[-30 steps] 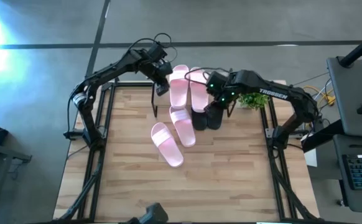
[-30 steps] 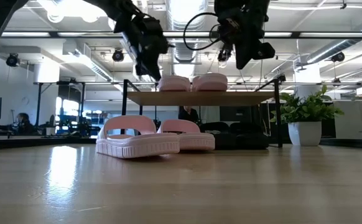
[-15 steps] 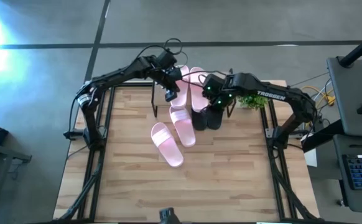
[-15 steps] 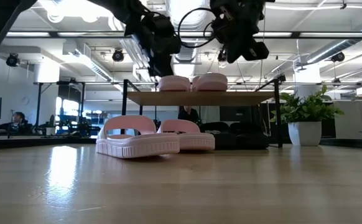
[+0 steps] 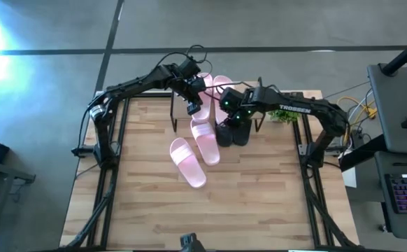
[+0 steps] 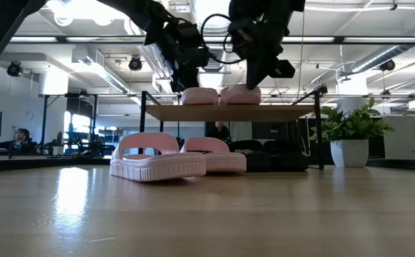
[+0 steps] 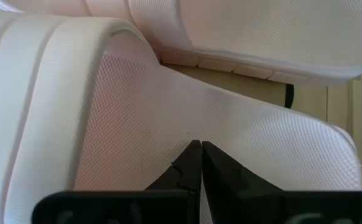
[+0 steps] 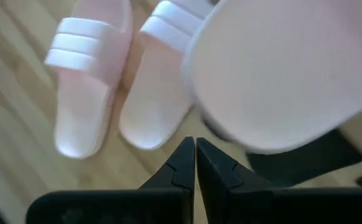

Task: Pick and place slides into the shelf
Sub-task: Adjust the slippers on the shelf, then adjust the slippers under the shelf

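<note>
Over the shelf (image 6: 229, 111) I have both grippers, left (image 5: 192, 107) and right (image 5: 230, 106), fingers together and empty, probably nudging the two pink slides (image 6: 220, 95) on top straight, while two pink (image 5: 189, 162) and two black (image 5: 231, 131) wait on the counter (image 5: 259, 203).

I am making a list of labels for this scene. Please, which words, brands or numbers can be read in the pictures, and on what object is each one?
"TROSSEN" in white letters, on the right arm, readable in the high view.
No other text can be read: the pink slides, the shelf and the white plant pot show no legible label.
</note>
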Controlling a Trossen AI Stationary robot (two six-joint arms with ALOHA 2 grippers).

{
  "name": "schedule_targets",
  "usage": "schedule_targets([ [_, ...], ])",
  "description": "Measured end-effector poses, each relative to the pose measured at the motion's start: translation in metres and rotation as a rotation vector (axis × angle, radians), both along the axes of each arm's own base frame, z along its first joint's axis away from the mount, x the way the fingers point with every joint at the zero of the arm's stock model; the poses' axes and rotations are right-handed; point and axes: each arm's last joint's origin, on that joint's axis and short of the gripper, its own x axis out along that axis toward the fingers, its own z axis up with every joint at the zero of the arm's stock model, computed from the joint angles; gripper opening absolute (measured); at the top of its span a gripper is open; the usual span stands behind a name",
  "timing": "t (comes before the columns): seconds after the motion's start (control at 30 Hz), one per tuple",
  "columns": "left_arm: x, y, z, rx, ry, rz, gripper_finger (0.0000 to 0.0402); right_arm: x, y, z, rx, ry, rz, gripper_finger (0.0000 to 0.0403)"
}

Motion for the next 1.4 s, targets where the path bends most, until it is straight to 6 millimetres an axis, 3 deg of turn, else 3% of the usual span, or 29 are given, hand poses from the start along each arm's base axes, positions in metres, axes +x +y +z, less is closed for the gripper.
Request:
schedule_targets([
  [0.33, 0.0, 0.0, 0.0, -0.005, -0.004, -0.004, 0.0, 0.006, -0.008, 0.001, -0.094, -0.05, -0.053, 0.0009],
  [0.57, -0.001, -0.003, 0.004, -0.003, -0.013, -0.011, 0.0, 0.004, -0.004, 0.005, -0.067, -0.061, -0.036, 0.0009],
  [0.83, -0.015, -0.032, 0.068, 0.124, -0.238, -0.078, 0.0, -0.014, 0.005, 0.033, -0.095, -0.136, -0.03, 0.0009],
  [0.97, -0.044, -0.061, 0.083, 0.069, -0.17, -0.103, 0.0, -0.032, 0.009, 0.044, -0.118, -0.105, -0.068, 0.0009],
  [1.07, -0.066, -0.079, 0.069, -0.003, -0.052, -0.105, 0.0, -0.044, 0.013, 0.044, -0.126, -0.056, -0.081, 0.0009],
  [1.4, -0.132, -0.131, -0.022, -0.384, 0.125, 0.099, 0.0, -0.064, 0.024, 0.02, -0.07, 0.036, -0.094, 0.0008],
])
